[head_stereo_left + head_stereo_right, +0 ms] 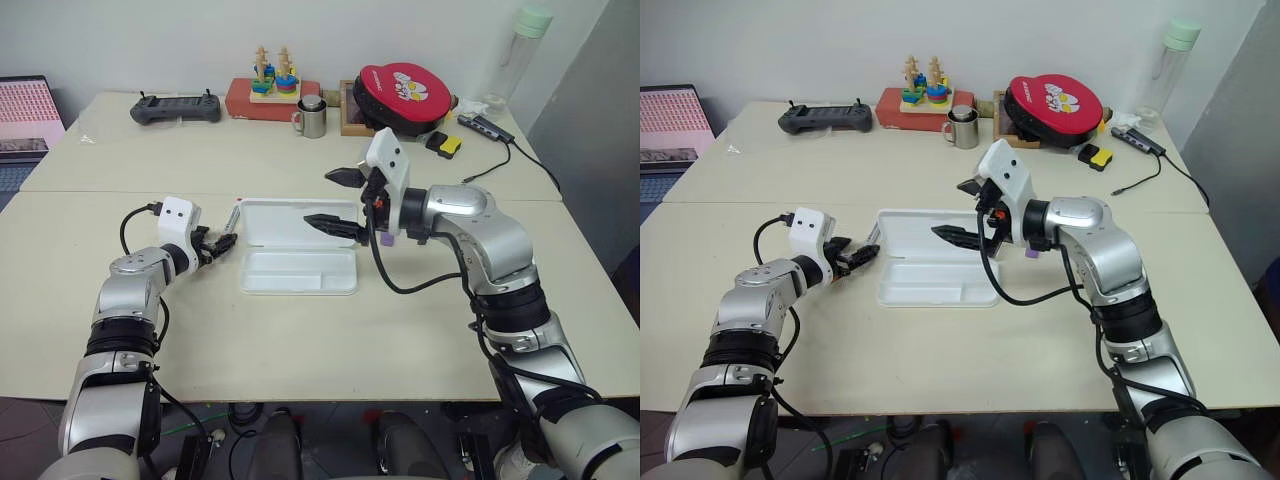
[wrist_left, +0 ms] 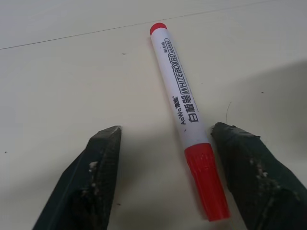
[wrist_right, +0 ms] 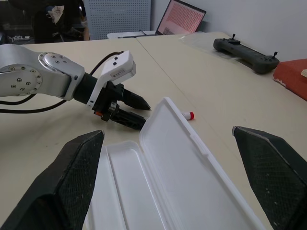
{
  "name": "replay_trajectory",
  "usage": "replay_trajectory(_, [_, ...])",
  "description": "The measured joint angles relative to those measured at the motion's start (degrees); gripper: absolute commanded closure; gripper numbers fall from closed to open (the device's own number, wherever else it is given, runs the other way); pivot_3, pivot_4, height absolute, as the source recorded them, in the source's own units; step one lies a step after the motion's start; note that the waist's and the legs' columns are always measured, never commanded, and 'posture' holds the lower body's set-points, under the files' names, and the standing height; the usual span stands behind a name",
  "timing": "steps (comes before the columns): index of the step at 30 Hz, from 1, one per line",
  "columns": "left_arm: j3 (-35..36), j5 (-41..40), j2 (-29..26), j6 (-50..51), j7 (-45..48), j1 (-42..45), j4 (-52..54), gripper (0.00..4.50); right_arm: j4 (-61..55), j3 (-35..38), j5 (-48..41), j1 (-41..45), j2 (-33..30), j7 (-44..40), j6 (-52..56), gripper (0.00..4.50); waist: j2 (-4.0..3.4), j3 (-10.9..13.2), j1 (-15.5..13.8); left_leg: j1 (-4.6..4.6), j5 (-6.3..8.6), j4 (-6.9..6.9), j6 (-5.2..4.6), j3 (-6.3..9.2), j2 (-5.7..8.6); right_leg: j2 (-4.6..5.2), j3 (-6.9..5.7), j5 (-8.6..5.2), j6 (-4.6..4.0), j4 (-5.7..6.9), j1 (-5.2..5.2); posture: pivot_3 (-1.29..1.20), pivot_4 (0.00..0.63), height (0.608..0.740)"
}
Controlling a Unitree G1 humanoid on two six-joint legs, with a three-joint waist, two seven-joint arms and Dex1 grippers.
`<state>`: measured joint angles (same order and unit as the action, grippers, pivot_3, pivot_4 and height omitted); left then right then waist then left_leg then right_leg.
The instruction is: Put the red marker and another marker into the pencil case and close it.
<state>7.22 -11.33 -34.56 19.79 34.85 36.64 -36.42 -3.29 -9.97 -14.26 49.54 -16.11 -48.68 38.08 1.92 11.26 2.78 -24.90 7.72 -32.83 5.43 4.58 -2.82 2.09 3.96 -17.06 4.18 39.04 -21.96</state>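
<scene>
Left of the open pencil case (image 1: pixel 298 258), the left gripper (image 2: pixel 165 179) brackets the red marker (image 2: pixel 187 120) on the table (image 1: pixel 300 340), fingers parted and not yet pinching, while the right gripper (image 1: pixel 340 203) hovers wide open and empty over the lid, ready to assist

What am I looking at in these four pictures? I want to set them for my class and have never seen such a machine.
It is a humanoid robot with two silver arms, each ending in a gripper of two black fingers. Two pictures come from cameras in its head, looking down over a pale table. The other two come from cameras on its wrists, looking along the fingers.

In the middle lies the pencil case, white, with its lid open. The left gripper is at the case's left side, its fingers either side of the red marker, which lies on the table, not yet gripped. The right gripper hovers wide open above the case, holding nothing. Nothing is held so far.
</scene>
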Motion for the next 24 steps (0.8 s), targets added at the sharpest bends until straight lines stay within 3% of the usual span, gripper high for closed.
replay_trajectory(11, [0.6,0.4,1.5,-2.4,-0.7,2.0,-4.1,4.08,-0.9,0.0,-1.7,0.0,-2.0,0.1,0.0,0.00,0.00,0.0,-0.1,0.01,0.00,-0.02,0.00,0.01,0.00,0.00,-0.01,0.00,0.01,0.00,0.04,0.00,0.150,0.740])
replay_trajectory(21, [4.1,-1.4,3.1,-2.5,-5.1,-0.3,-2.2,4.08,-0.9,0.2,-2.9,0.0,-4.2,0.0,-0.2,0.00,-0.01,0.0,0.2,0.08,0.00,-0.03,-0.01,0.01,-0.01,-0.01,0.01,0.00,0.02,0.02,0.07,0.00,0.150,0.740])
replay_trajectory(24, [11.1,-6.4,4.9,-3.1,-8.3,0.1,-1.7,4.08,-1.1,2.1,-5.2,-0.1,-5.5,-1.1,-0.1,0.00,0.03,0.0,0.3,-0.06,-0.01,-0.04,0.00,0.02,-0.02,0.00,0.00,0.00,0.02,0.01,-0.03,0.00,0.150,0.740])
